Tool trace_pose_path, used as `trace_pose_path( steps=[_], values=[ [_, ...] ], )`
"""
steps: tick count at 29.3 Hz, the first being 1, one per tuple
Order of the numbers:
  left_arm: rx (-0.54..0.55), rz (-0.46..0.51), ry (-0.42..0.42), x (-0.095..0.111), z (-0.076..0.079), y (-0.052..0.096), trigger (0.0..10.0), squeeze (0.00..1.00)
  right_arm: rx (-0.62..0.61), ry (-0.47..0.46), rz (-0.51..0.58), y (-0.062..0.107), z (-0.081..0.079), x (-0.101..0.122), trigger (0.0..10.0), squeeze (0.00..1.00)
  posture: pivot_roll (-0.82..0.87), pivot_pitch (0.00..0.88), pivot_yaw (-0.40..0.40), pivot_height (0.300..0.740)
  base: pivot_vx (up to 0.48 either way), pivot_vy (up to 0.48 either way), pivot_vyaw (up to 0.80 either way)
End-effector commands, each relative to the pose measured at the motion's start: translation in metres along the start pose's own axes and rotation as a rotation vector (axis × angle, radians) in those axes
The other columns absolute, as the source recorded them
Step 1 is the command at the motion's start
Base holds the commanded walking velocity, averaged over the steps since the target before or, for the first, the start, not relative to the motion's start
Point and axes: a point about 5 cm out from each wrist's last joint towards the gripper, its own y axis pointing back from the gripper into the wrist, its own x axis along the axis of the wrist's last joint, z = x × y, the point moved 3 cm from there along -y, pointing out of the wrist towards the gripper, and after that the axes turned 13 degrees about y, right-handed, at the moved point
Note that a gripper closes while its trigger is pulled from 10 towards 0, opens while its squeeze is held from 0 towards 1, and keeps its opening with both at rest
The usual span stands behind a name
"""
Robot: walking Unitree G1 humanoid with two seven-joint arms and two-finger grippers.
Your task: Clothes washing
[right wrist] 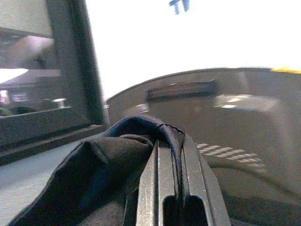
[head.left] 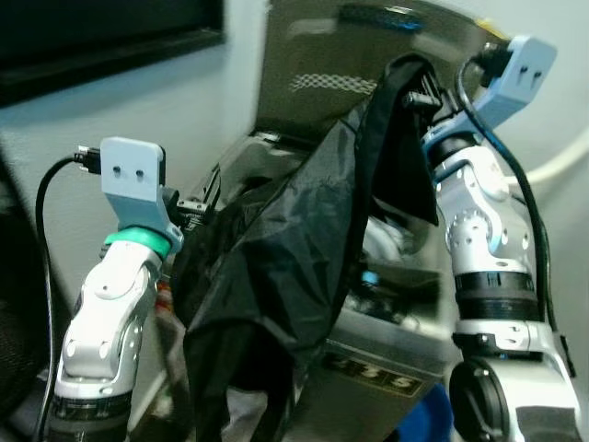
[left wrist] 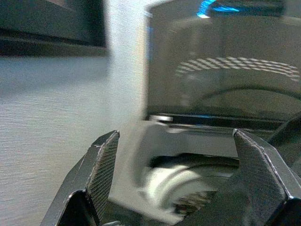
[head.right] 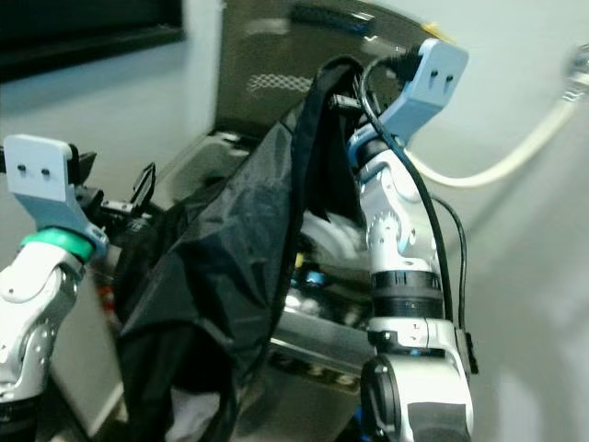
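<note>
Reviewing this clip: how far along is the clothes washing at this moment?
Done: the washing machine's lid stands raised. In hand: the right gripper is shut on a black garment, lifted high and draping in front of the machine; the left gripper is open beside the cloth. Left: the garment hangs outside the tub, so dropping it in, closing up and starting remain.

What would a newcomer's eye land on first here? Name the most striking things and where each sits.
First, the big black garment hanging in the middle of the scene, pinched at its top by the raised right gripper, whose fingers are closed on the cloth. Behind it stands the top-loading washing machine with its lid raised. The left gripper is held open beside the garment, pointing at the machine.
</note>
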Motion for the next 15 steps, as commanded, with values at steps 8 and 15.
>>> trace_pose_path(
  steps=[8, 15],
  values=[
    [0.013, -0.006, 0.031, -0.0009, 0.0, 0.0018, 10.0, 0.0, 0.004, -0.006, 0.011, -0.001, -0.0038, 0.0034, 10.0, 0.0, 0.02, 0.019, -0.08, 0.74, 0.0, 0.0, -0.8],
    [0.038, -0.007, 0.029, -0.0001, -0.0028, 0.0026, 10.0, 0.0, 0.005, -0.006, 0.009, -0.0015, -0.0044, 0.0034, 10.0, 0.0, 0.02, 0.018, -0.09, 0.74, 0.0, 0.0, -0.8]
  ],
)
